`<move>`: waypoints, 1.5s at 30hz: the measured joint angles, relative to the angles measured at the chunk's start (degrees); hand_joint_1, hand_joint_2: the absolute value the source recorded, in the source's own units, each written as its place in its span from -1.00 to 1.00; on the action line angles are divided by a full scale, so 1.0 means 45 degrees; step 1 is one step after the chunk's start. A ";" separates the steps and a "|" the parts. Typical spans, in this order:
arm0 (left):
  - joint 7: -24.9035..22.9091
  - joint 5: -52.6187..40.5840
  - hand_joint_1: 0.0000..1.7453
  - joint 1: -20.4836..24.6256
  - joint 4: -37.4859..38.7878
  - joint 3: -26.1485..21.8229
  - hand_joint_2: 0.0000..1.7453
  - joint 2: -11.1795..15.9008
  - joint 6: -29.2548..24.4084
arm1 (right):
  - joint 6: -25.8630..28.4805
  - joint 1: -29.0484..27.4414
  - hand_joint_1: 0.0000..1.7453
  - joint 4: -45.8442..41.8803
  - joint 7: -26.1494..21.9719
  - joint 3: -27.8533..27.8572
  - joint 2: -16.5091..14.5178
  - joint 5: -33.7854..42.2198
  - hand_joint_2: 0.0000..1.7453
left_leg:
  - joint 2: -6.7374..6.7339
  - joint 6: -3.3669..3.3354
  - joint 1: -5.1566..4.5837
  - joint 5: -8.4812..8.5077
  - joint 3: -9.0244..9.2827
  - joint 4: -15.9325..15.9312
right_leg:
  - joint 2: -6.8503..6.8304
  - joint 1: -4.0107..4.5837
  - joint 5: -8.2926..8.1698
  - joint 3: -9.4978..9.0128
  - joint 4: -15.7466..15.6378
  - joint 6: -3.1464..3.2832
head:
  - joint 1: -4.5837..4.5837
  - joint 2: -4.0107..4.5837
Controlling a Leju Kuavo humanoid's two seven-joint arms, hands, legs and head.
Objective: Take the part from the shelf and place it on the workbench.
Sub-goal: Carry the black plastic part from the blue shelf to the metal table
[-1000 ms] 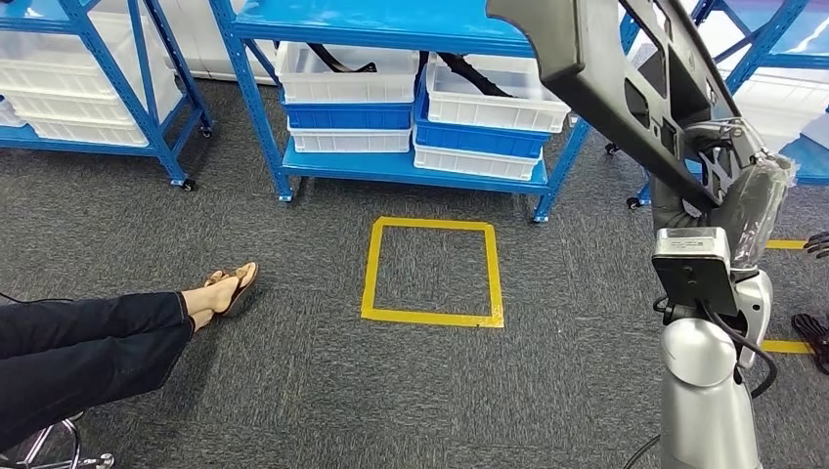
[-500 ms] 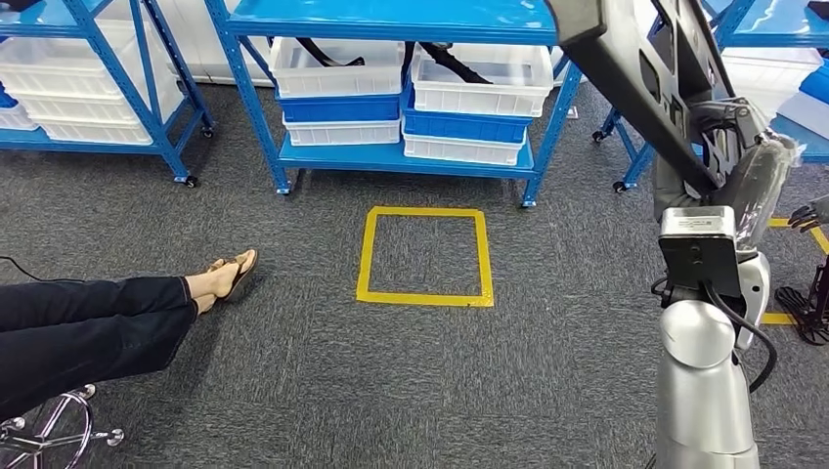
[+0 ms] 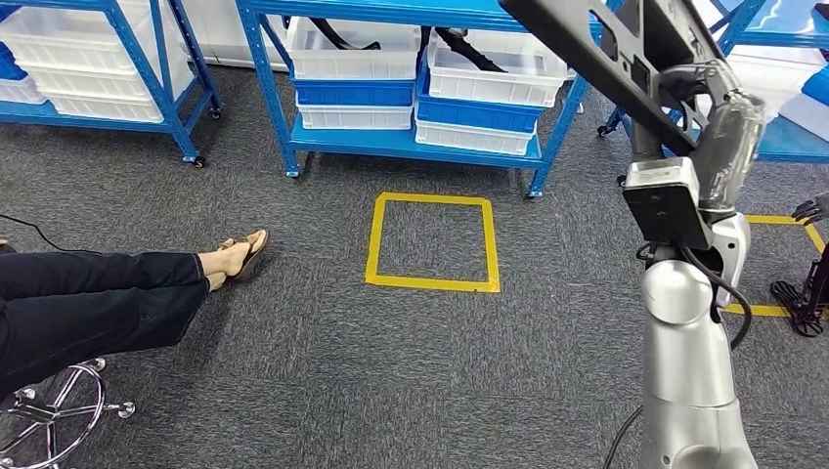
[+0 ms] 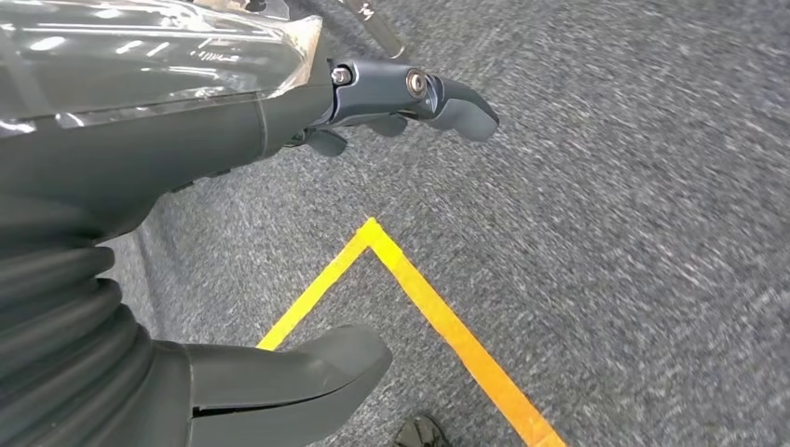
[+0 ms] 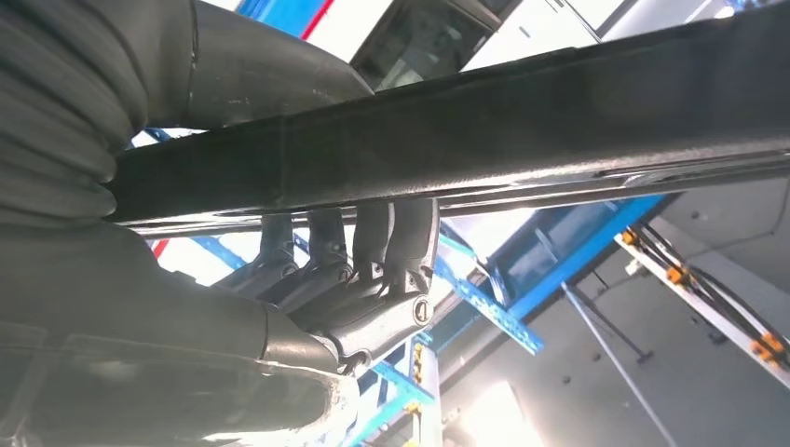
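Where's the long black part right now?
In the head view the black part is at upper right, gripped by the right hand and held up in front of the blue shelf, right of the yellow tape square.

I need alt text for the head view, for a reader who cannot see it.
The robot's right hand holds a long black part raised over grey carpet. Ahead, a yellow tape square lies before a blue shelf with white and blue bins. A seated person's legs stretch in from the left.
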State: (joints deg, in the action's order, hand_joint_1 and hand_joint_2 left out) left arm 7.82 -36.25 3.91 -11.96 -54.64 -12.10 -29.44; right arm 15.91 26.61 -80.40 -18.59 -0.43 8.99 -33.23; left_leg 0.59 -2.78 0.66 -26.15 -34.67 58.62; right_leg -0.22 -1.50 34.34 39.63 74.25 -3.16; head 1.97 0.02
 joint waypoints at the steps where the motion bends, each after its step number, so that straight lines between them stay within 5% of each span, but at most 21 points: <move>1: 0.0002 0.0033 -1.00 0.0004 0.0000 -0.0043 1.00 -0.0009 -0.0007 | 0.0050 0.0121 1.00 0.0189 -0.0001 -0.0107 -0.0041 -0.0081 1.00 | 0.0049 0.0014 -0.0020 0.0059 -0.0046 0.0001 | 0.0014 0.0005 -0.0180 -0.0357 -0.0492 -0.0063 | 0.0000 0.0000; 3: 0.0008 0.0062 -1.00 0.0018 0.0000 -0.0109 1.00 -0.0035 -0.0013 | 0.0114 0.0383 1.00 0.0459 -0.0004 -0.0256 -0.0101 -0.0175 1.00 | 0.0182 0.0073 -0.0041 0.0169 -0.0113 0.0005 | 0.0177 0.0033 -0.0710 -0.1505 -0.2397 -0.0108 | -0.0001 0.0000; 5: 0.0013 0.0069 -1.00 0.0025 0.0000 -0.0152 1.00 -0.0066 -0.0018 | 0.0153 0.0636 1.00 0.0624 -0.0011 -0.0352 -0.0134 -0.0192 1.00 | 0.0309 0.0200 -0.0064 0.0286 -0.0192 0.0009 | 0.0304 0.0146 -0.1008 -0.2188 -0.3655 -0.0006 | -0.0005 0.0000; 7: 0.0016 0.0074 -1.00 0.0011 0.0000 -0.0194 1.00 -0.0093 -0.0023 | 0.0195 0.0783 1.00 0.0778 -0.0013 -0.0442 -0.0166 -0.0194 1.00 | 0.0409 0.0368 -0.0072 0.0418 -0.0271 -0.0020 | 0.0241 0.0263 -0.1107 -0.2241 -0.3798 0.0141 | -0.0007 0.0000; 10: 0.0018 0.0075 -1.00 0.0003 0.0000 -0.0244 1.00 -0.0109 -0.0038 | 0.0219 0.0864 1.00 0.0937 -0.0013 -0.0550 -0.0256 -0.0197 1.00 | 0.0273 0.0552 -0.0039 0.0103 -0.0550 0.0428 | 0.0058 0.0051 -0.1321 -0.2197 -0.3869 0.0397 | -0.0035 -0.0001; 13: 0.0019 0.0075 -1.00 0.0007 0.0000 -0.0250 1.00 -0.0102 -0.0045 | 0.0238 0.0897 1.00 0.1047 -0.0017 -0.0581 -0.0337 -0.0198 1.00 | 0.0036 0.0721 0.0004 -0.1165 -0.1567 0.2749 | -0.0193 0.0031 -0.1408 -0.2105 -0.3885 0.0561 | -0.0063 0.0000; 15: 0.0017 0.0075 -1.00 -0.0008 0.0000 -0.0261 1.00 -0.0100 -0.0056 | 0.0261 0.0897 1.00 0.1134 -0.0016 -0.0589 -0.0375 -0.0239 1.00 | -0.0022 0.0817 0.0037 -0.1399 -0.1899 0.3658 | -0.0386 0.0044 -0.1418 -0.2066 -0.3873 0.0562 | -0.0064 0.0000; 16: 0.0016 0.0075 -1.00 -0.0013 0.0000 -0.0271 1.00 -0.0097 -0.0065 | 0.0278 0.0898 1.00 0.1173 -0.0016 -0.0599 -0.0397 -0.0273 1.00 | -0.0079 0.0849 0.0068 -0.1168 -0.1693 0.3371 | -0.0479 0.0036 -0.1417 -0.2065 -0.3857 0.0556 | -0.0063 0.0000; 18: 0.0015 0.0075 -1.00 -0.0010 0.0000 -0.0293 1.00 -0.0087 -0.0083 | 0.0306 0.0949 1.00 0.1231 -0.0016 -0.0643 -0.0451 -0.0346 1.00 | -0.0402 0.0888 0.0137 -0.0428 -0.0757 0.1721 | -0.0637 0.0036 -0.1383 -0.2066 -0.3785 0.0506 | -0.0066 0.0000; 20: 0.0015 0.0085 -1.00 0.0013 0.0002 -0.0329 1.00 -0.0085 -0.0087 | 0.0322 0.1089 1.00 0.1288 -0.0016 -0.0715 -0.0489 -0.0380 1.00 | -0.0742 0.0791 0.0096 -0.0067 -0.0141 0.0463 | -0.0763 0.0135 -0.1317 -0.1986 -0.3647 0.0374 | -0.0077 0.0000; 23: 0.0013 0.0141 -1.00 0.0019 0.0005 -0.0387 1.00 -0.0080 -0.0130 | 0.0340 0.1306 1.00 0.1440 -0.0016 -0.0868 -0.0557 -0.0436 1.00 | -0.0622 0.0470 -0.0022 -0.0006 -0.0155 0.0201 | -0.1006 0.0232 -0.1298 -0.1899 -0.3614 0.0182 | -0.0062 -0.0001; 25: 0.0032 0.0194 -1.00 0.0025 0.0002 -0.0429 1.00 -0.0083 -0.0178 | 0.0359 0.1438 1.00 0.1583 -0.0021 -0.0959 -0.0599 -0.0530 1.00 | -0.0413 0.0248 -0.0021 0.0116 -0.0185 0.0099 | -0.0809 0.0197 -0.1037 -0.1711 -0.3272 0.0131 | -0.0057 -0.0001; 28: 0.0334 0.0576 -1.00 0.0038 -0.0006 -0.0561 1.00 -0.0057 -0.0079 | 0.0433 0.1620 1.00 0.1898 -0.0043 -0.1058 -0.0605 -0.0595 1.00 | -0.0081 0.0057 -0.0013 0.0240 -0.0279 0.0046 | -0.0136 0.0139 -0.0026 -0.0686 -0.1051 0.0240 | -0.0039 0.0000; 30: 0.0507 0.0869 -1.00 0.0043 -0.0013 -0.0746 1.00 0.0028 0.0192 | 0.0486 0.1686 1.00 0.2171 -0.0064 -0.1150 -0.0611 -0.0600 1.00 | 0.0180 0.0026 -0.0026 0.0281 -0.0325 0.0050 | -0.0017 0.0135 0.0270 -0.0179 0.0058 0.0193 | -0.0038 0.0000; 32: 0.0534 0.0969 -1.00 0.0046 -0.0021 -0.0894 1.00 0.0152 0.0408 | 0.0523 0.1761 1.00 0.2379 -0.0074 -0.1234 -0.0628 -0.0608 1.00 | 0.0450 0.0052 -0.0025 0.0323 -0.0333 0.0056 | 0.0040 0.0111 -0.0187 -0.0580 -0.0747 0.0014 | -0.0036 0.0000; 34: 0.0534 0.0974 -1.00 0.0044 -0.0029 -0.0984 1.00 0.0244 0.0486 | 0.0560 0.1916 1.00 0.2507 -0.0075 -0.1286 -0.0639 -0.0609 1.00 | 0.0696 0.0141 -0.0038 0.0378 -0.0360 0.0069 | 0.0364 0.0066 -0.0863 -0.1468 -0.2593 -0.0100 | -0.0041 0.0000; 36: 0.0537 0.0974 -1.00 0.0035 -0.0041 -0.1065 1.00 0.0298 0.0493 | 0.0577 0.2053 1.00 0.2620 -0.0078 -0.1326 -0.0639 -0.0600 1.00 | 0.0876 0.0287 -0.0051 0.0465 -0.0443 0.0069 | 0.0601 0.0093 -0.1152 -0.1909 -0.3526 -0.0007 | -0.0050 -0.0001; 39: 0.0539 0.0965 -1.00 0.0005 -0.0049 -0.1160 1.00 0.0352 0.0471 | 0.0579 0.2144 1.00 0.2790 -0.0089 -0.1361 -0.0688 -0.0577 1.00 | 0.0995 0.0535 -0.0028 0.0556 -0.0560 0.0033 | 0.0382 0.0114 -0.1280 -0.1918 -0.3598 0.0253 | -0.0055 -0.0001; 41: 0.0539 0.0948 -1.00 0.0008 -0.0049 -0.1186 1.00 0.0396 0.0458 | 0.0584 0.2232 1.00 0.2882 -0.0119 -0.1383 -0.0736 -0.0549 1.00 | 0.0584 0.0647 -0.0040 0.0110 -0.0878 0.0651 | 0.0174 0.0020 -0.1377 -0.1919 -0.3672 0.0453 | -0.0086 0.0000; 43: 0.0539 0.0934 -1.00 0.0021 -0.0049 -0.1193 1.00 0.0419 0.0455 | 0.0599 0.2273 1.00 0.2974 -0.0154 -0.1393 -0.0748 -0.0523 1.00 | 0.0095 0.0734 -0.0023 -0.0750 -0.1564 0.2242 | -0.0043 0.0044 -0.1399 -0.1905 -0.3678 0.0563 | -0.0118 0.0000; 45: 0.0539 0.0930 -1.00 0.0023 -0.0049 -0.1199 1.00 0.0426 0.0424 | 0.0611 0.2269 1.00 0.3088 -0.0196 -0.1399 -0.0755 -0.0503 1.00 | -0.0038 0.0792 -0.0002 -0.1208 -0.2086 0.3554 | -0.0290 0.0090 -0.1399 -0.1889 -0.3671 0.0585 | -0.0120 0.0000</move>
State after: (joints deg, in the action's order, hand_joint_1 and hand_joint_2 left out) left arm 10.25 -32.06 4.02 -12.17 -60.03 -10.18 -27.53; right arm 18.65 36.82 -66.50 -19.47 -6.73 5.60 -35.50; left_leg 0.42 0.79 0.65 -31.59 -44.06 74.61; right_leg -1.53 -1.10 28.04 31.13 57.73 -0.53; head 1.43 0.02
